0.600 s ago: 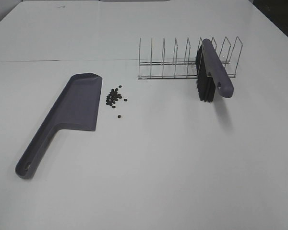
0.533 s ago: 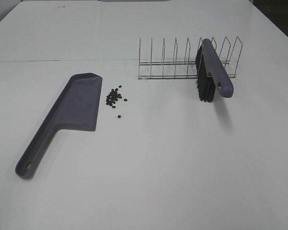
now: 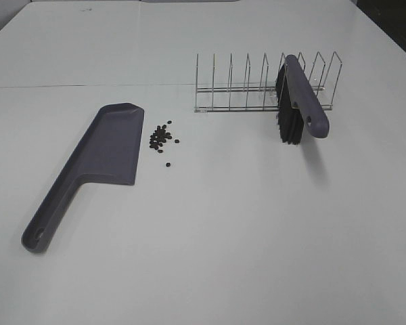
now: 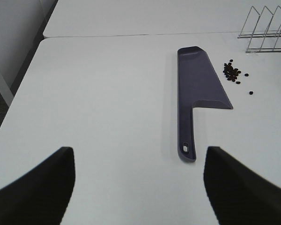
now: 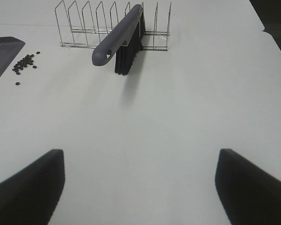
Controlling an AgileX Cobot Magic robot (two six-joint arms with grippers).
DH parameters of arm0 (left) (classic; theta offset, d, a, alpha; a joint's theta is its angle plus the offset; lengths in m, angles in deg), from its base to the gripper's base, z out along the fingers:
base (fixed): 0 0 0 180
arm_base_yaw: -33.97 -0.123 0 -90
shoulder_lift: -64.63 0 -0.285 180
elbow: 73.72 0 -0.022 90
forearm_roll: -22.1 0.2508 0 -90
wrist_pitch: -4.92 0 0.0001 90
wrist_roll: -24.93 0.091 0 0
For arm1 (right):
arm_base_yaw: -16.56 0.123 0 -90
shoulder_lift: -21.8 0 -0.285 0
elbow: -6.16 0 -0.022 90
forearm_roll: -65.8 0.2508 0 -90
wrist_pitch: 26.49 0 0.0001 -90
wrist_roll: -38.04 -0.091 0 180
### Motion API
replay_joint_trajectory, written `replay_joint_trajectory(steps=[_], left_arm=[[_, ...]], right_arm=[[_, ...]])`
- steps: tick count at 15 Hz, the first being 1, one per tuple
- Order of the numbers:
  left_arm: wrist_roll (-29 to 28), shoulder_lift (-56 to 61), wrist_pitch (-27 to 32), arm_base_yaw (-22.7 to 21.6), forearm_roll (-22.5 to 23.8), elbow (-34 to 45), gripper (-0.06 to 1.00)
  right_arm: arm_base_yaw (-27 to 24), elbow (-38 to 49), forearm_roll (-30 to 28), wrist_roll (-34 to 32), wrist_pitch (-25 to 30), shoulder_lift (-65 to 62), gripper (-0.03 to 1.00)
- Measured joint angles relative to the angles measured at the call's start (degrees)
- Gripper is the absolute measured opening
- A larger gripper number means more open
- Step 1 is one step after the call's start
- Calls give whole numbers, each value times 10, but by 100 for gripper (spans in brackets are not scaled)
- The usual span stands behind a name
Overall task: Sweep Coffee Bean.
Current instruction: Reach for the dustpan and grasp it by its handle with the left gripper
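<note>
Gaping empty, left claw should seat on the dustpan handle — right claw, likewise apart, takes the brush mid-handle before nearing beans.

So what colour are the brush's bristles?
Black; the brush has a grey-purple handle above them. Clearest in the right wrist view.

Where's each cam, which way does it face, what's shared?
Exterior high: high above the table, looking down on dustpan, beans, rack, brush; no robot parts.
Left wrist: on left arm, facing the dustpan; left fingers show, spread.
Right wrist: on right arm, facing the brush in the rack; right fingers show, spread.
Shared: all three see beans beside dustpan.
</note>
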Motion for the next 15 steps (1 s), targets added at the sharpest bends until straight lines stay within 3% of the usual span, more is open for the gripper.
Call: replay_joint_trajectory(steps=[15], left_arm=[[0,0,0,0,0,0,72]], right_arm=[[0,0,0,0,0,0,77]])
